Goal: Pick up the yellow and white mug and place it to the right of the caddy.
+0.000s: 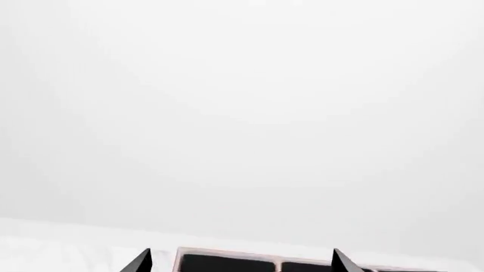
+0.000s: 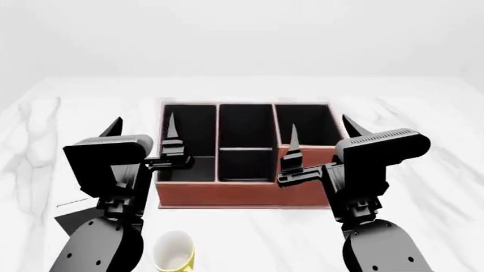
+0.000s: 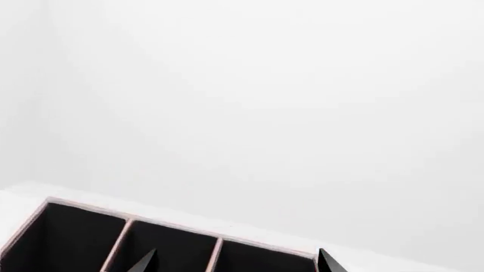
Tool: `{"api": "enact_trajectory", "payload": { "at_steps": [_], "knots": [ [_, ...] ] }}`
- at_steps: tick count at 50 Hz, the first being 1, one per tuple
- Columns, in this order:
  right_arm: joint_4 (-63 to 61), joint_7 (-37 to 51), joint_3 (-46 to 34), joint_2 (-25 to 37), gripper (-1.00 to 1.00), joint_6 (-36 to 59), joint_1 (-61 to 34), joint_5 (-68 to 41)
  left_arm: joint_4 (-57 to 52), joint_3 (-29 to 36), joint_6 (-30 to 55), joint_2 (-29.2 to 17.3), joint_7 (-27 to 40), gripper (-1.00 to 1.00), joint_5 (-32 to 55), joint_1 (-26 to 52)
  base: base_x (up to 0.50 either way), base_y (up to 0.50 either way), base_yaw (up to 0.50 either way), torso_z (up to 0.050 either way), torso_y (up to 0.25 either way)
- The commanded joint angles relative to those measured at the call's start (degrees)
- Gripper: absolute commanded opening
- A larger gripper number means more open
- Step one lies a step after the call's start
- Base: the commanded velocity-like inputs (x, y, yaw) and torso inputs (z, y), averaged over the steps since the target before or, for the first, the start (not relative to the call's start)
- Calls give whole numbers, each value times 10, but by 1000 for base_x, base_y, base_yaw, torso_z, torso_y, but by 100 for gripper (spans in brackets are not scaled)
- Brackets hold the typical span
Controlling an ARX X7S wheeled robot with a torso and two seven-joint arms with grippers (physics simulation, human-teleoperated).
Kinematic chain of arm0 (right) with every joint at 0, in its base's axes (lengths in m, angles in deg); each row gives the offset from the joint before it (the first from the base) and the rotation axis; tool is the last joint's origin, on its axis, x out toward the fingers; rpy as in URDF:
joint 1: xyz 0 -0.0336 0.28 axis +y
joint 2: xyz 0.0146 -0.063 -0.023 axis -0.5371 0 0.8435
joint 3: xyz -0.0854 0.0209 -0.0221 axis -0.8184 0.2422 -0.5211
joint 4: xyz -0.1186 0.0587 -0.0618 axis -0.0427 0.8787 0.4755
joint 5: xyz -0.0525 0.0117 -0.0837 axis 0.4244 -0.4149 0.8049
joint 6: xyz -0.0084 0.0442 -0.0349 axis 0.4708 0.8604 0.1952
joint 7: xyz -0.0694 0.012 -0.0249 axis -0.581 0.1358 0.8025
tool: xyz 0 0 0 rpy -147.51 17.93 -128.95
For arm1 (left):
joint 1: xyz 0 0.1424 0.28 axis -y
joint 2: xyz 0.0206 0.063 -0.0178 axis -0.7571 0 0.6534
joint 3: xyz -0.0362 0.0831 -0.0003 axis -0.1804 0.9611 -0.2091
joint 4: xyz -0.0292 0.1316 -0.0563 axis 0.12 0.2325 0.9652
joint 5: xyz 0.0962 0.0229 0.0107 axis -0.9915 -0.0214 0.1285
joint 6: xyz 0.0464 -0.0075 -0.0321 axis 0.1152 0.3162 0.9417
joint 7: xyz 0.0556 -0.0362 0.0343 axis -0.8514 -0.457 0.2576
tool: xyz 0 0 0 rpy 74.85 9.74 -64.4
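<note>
The yellow and white mug (image 2: 174, 253) stands on the marble table near its front edge, between my two arms and in front of the caddy (image 2: 243, 194). The caddy is a reddish-brown box with black-lined compartments in the middle of the head view. My left gripper (image 2: 142, 123) hovers open over the caddy's left side with nothing in it. My right gripper (image 2: 321, 128) hovers open over its right side, also holding nothing. In the left wrist view the caddy's rim (image 1: 226, 253) shows beyond the left gripper (image 1: 240, 262). The right gripper (image 3: 236, 262) points at the caddy's divider (image 3: 121, 238). Neither wrist view shows the mug.
The white marble table (image 2: 431, 170) stretches on both sides of the caddy and ends at a plain white wall behind. A dark flat object (image 2: 74, 218) lies at the front left, partly hidden behind my left arm.
</note>
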Motion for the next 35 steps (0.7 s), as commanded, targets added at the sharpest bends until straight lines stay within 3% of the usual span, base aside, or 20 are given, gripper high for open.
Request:
{"api": "enact_trajectory", "payload": {
  "at_steps": [1, 10, 35],
  "knots": [
    [2, -1, 5, -1, 100, -13, 2, -12, 3, 7, 2, -6, 7, 100, -1, 2, 0, 0, 0, 0, 0],
    [-3, 3, 4, 1, 100, -10, 1, -16, -2, 2, 4, -9, 7, 100, 12, -1, 0, 0, 0, 0, -8],
    [-61, 2, -30, 20, 100, 1, 2, -12, -11, 10, -2, -20, 14, 100, 18, -3, 0, 0, 0, 0, -230]
  ]
}}
